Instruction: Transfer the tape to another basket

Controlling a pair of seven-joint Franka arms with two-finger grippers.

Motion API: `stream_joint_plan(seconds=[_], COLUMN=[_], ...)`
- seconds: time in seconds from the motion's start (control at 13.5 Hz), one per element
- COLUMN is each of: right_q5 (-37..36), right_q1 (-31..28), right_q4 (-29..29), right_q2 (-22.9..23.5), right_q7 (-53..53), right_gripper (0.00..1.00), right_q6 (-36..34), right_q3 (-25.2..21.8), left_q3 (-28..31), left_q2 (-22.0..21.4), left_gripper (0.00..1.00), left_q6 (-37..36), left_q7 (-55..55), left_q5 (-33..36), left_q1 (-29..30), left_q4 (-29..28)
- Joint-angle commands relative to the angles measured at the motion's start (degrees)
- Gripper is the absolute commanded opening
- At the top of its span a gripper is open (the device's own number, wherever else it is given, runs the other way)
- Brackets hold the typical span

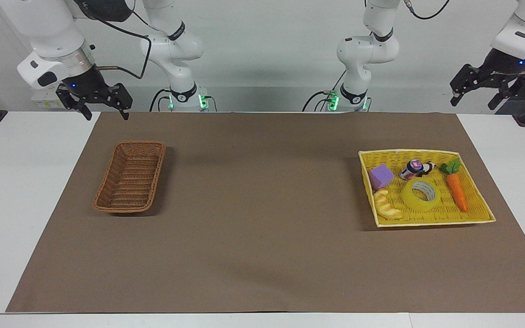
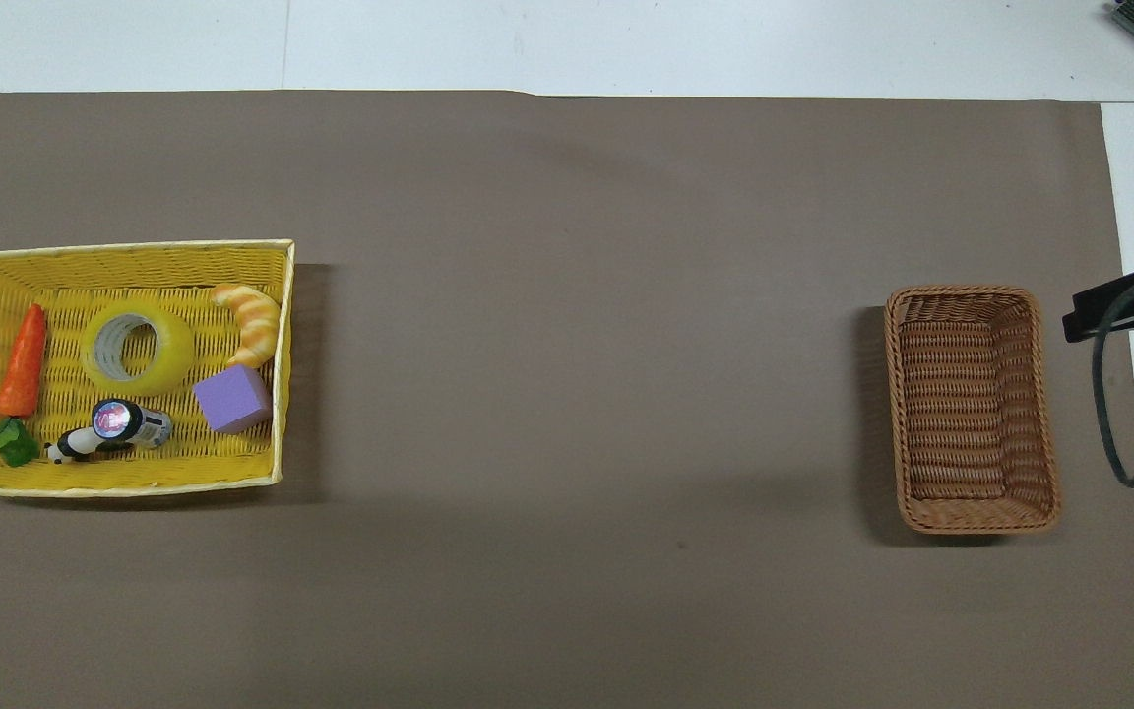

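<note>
The tape (image 1: 421, 195), a yellow translucent roll with a grey-white core, lies flat in the bright yellow woven tray (image 1: 426, 153) toward the left arm's end of the table. It also shows in the overhead view (image 2: 137, 348). The brown wicker basket (image 1: 107, 180) stands empty toward the right arm's end, and shows in the overhead view too (image 2: 1045, 414). My right gripper (image 1: 105, 111) hangs open and empty above the right arm's end of the table, beside the basket. My left gripper (image 1: 475, 98) hangs open and empty off the table's corner, away from the tray.
In the tray around the tape lie an orange carrot toy (image 1: 456, 191), a purple cube (image 1: 381, 176), a pale croissant toy (image 1: 386, 207) and a small can-like toy (image 1: 415, 169). A brown mat (image 1: 262, 228) covers the table between tray and basket.
</note>
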Motion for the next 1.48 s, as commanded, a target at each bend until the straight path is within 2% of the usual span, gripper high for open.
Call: stream_joint_plan(seconds=[0.0, 1.41], right_q5=[0.31, 0.66], right_q1=[-0.25, -0.07], right_q4=[-0.92, -2.23], right_q2=[-0.72, -1.42], right_q7=[-1.17, -1.08], right_gripper=[1.0, 1.0], right_q6=[0.96, 1.05], right_q3=[-0.16, -0.07], left_q3=[0.3, 0.12], left_q2=[-1.64, -1.73], left_gripper=[1.0, 1.0], left_q6=[-0.14, 0.92], left_q7=[-0.48, -0.31], left_q5=[1.05, 0.87], left_q1=[-1.13, -1.14], left_q4=[-1.95, -2.13])
